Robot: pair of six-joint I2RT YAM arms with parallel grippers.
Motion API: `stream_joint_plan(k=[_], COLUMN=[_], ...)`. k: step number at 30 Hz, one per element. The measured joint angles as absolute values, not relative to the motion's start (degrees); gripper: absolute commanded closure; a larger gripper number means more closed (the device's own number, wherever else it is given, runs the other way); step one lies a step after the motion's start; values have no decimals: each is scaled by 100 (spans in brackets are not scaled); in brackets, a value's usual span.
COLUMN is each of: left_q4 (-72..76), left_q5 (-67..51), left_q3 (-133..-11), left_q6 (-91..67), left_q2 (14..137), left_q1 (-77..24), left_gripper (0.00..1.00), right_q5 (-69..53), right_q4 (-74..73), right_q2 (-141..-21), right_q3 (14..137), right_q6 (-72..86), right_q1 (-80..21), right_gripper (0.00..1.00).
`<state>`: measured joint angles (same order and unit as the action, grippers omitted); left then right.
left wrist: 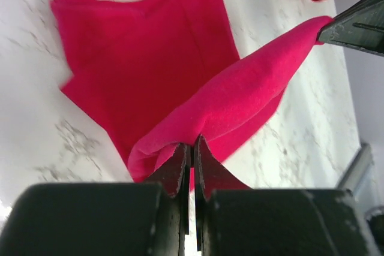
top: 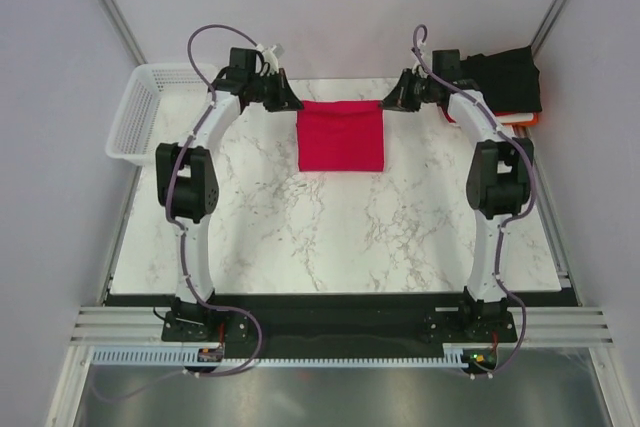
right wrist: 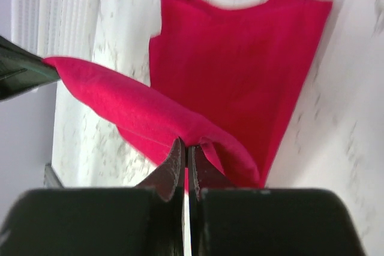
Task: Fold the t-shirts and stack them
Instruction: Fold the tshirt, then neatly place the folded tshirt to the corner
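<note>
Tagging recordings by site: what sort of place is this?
Probably a lab robot cell, not a home: bare pale walls around a marble-pattern table, pink t-shirt and white basket as props.

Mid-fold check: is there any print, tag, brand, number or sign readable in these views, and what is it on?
No text can be read in any view.
crimson t-shirt: plain cloth, no print or tag showing.
black folded shirt: no lettering visible.
white mesh basket: no marking visible.
small coloured spots at the right arm base: too small to tell whether they carry text.
</note>
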<state>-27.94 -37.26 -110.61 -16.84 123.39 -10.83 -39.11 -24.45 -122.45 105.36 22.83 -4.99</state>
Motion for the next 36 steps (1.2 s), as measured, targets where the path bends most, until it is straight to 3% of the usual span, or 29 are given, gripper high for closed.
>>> stream_joint_plan(k=[1, 2, 3, 5, 8, 13, 17, 27, 36], left_q4=[-2755, -2707, -2633, -2462, -2287, -2257, -2296, -2097, -2084], left_q5=[-3658, -3592, -3531, -3293, -2711, -1859, -1953, -4827, -5800], left_q3=[-11323, -11518, -11699, -11987, -12276, -12182, -11727, -10455, -10009], left_q6=[-1643, -1616, -1581, -1516, -1450, -1175, -1127, -1138, -1326], left_q2=[12551, 12742, 12929, 13294, 13738, 13756, 13240, 12431, 13172], left_q1=[-1083, -1083, -1081, -1074, -1105, -1177, -1243, -1302, -1402], left_gripper=[96, 89, 62, 41, 36, 36, 40, 46, 48], right_q5=[-3889, -3863, -3837, -3793, -3632, -3470, -3579, -4766, -5422], right_q4=[-2410, -2353, -2309, -2102, -1900, -1881, -1892, -1487, -1087], right_q2=[-12538, -12807, -13104, -13701, -14473, -14486, -13957, -13939, -14357], right_q3=[10908, 11236, 11566, 12217, 13054, 12873, 12221, 11240, 10995], right_q6=[2270, 2268, 2290, 2279, 2196, 1949, 1824, 2519, 2985], right_q1=[-497, -497, -497, -497, -499, -475, -403, -21, -16], right_gripper=[96, 72, 60, 39, 37, 34, 32, 29, 26])
